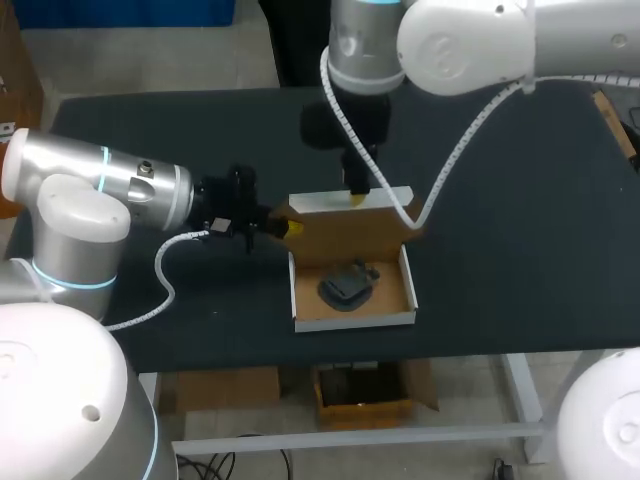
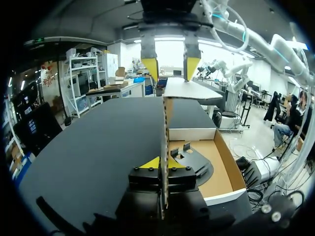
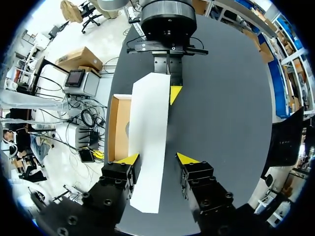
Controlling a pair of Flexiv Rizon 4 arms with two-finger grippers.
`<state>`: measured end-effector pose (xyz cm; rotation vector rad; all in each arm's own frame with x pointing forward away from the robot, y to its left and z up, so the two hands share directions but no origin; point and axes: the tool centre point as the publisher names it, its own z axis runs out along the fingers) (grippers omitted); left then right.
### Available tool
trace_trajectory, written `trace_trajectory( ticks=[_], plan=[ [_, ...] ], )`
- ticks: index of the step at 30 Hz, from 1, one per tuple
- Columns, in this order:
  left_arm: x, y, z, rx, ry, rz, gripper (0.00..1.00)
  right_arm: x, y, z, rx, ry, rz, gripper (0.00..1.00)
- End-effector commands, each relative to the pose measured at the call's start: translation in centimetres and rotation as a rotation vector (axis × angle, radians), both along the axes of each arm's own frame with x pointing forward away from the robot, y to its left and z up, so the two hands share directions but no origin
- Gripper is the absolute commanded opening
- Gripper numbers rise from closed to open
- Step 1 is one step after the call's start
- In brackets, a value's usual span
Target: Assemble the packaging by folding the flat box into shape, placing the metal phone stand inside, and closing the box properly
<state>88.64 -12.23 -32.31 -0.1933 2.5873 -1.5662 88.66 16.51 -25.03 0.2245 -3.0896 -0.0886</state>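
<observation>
The left gripper [image 2: 164, 163] is seen closed on the thin side edge of the brown cardboard lid [image 1: 345, 235], which is held upright at the far edge of the white-walled cardboard box tray [image 1: 355, 320]. The right gripper [image 3: 158, 159] is held open astride the lid's white front flap [image 3: 147, 128], above the tray's far edge. One finger lies against the flap's edge and the other stands clear, so nothing is gripped by it. The dark metal phone stand [image 1: 348, 284] is already laid inside the tray, near its middle, and the tray is set on the black table [image 1: 520, 250]. The cardboard is judged light and thin, stiff across a panel but ready to bend at its creases and to crumple if pinched hard. It is best taken by a panel edge close to a fold. The stand is judged heavy enough to steady the tray while the lid is brought down.
</observation>
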Motion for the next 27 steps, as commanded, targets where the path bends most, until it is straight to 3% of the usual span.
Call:
trace_trajectory(
  ticks=[1,12,21,23,27],
  plan=[
    [-0.1,-0.1,-0.3,-0.002,-0.002,0.002,0.00,0.2,0.2,-0.3,-0.009,0.012,0.000,0.44],
    [-0.1,-0.1,-0.3,-0.002,-0.002,0.002,0.00,0.7,0.3,-1.4,-0.006,0.054,0.001,0.44],
    [-0.1,-0.1,-0.3,-0.002,-0.002,0.002,0.00,0.8,0.7,-1.7,-0.007,0.077,0.014,0.36],
    [-0.1,-0.1,-0.3,-0.002,-0.002,0.002,0.00,0.9,0.9,-1.6,-0.009,0.078,0.018,0.29],
    [-0.1,-0.1,-0.3,-0.002,-0.002,0.002,0.00,0.9,1.2,-1.6,-0.015,0.079,0.027,0.00]
  ],
)
